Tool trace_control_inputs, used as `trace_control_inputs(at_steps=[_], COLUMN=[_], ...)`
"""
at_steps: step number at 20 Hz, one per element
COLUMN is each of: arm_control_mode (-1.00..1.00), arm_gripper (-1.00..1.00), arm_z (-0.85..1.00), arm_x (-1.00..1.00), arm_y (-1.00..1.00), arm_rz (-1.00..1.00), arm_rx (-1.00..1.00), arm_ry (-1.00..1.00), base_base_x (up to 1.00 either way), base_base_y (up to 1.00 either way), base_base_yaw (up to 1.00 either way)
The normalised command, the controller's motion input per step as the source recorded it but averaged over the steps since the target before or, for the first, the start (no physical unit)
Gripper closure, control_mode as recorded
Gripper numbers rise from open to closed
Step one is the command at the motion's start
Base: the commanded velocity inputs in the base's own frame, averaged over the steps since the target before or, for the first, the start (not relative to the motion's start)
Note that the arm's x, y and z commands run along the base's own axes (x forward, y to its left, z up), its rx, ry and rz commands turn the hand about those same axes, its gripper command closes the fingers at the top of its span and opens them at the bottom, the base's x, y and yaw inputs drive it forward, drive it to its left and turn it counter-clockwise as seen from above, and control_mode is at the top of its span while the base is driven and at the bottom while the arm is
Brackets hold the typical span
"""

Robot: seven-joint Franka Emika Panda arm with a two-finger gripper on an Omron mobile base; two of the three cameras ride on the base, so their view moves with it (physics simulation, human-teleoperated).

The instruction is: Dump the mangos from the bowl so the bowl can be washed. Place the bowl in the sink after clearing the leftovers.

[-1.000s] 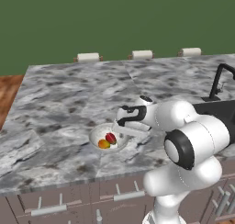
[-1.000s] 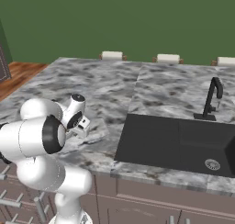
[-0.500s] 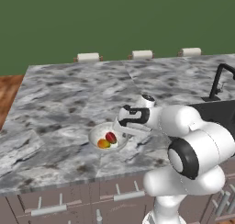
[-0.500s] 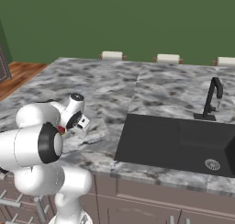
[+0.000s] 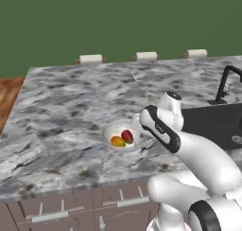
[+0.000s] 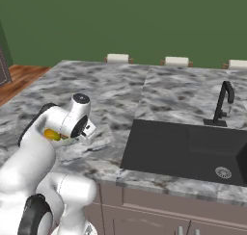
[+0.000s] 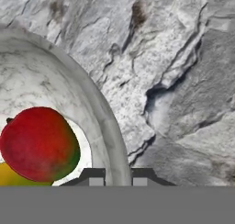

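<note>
Bowl (image 5: pixel 115 130) is held by its rim just above the grey marble counter (image 5: pixel 66 102), near its front edge, well left of the sink (image 6: pixel 193 150). Both mangos lie inside it, touching: the dark red mango (image 5: pixel 126 136) toward the arm, the orange-yellow mango (image 5: pixel 117 141) just beside it.

Arm is bent low over the counter, with the gripper (image 7: pixel 114 176) down at the bowl's near rim. In the hand view the two finger tips sit one on each side of the rim, a narrow gap between them; the rim is clamped there. Red mango fills the lower left there.

Black faucet (image 6: pixel 222 104) stands behind the basin.
</note>
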Motion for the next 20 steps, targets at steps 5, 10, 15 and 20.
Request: trace_control_inputs(at_steps=[5, 10, 15, 20], arm_control_mode=[-1.00, -1.00, -1.00, -1.00], arm_gripper=[1.00, 1.00, 1.00, 1.00], arm_z=[0.96, 0.79, 0.75, 0.91], arm_x=[-0.94, -1.00, -0.99, -0.12], arm_y=[-0.57, -0.80, -0.71, -0.13], arm_rz=[-0.23, -0.19, -0.11, -0.04], arm_rx=[0.06, 0.14, 0.09, 0.00], arm_ry=[0.00, 0.03, 0.04, 0.02], base_base_x=[0.00, 0.00, 0.00, 0.00], base_base_y=[0.00, 0.00, 0.00, 0.00], base_base_yaw=[0.00, 0.00, 0.00, 0.00])
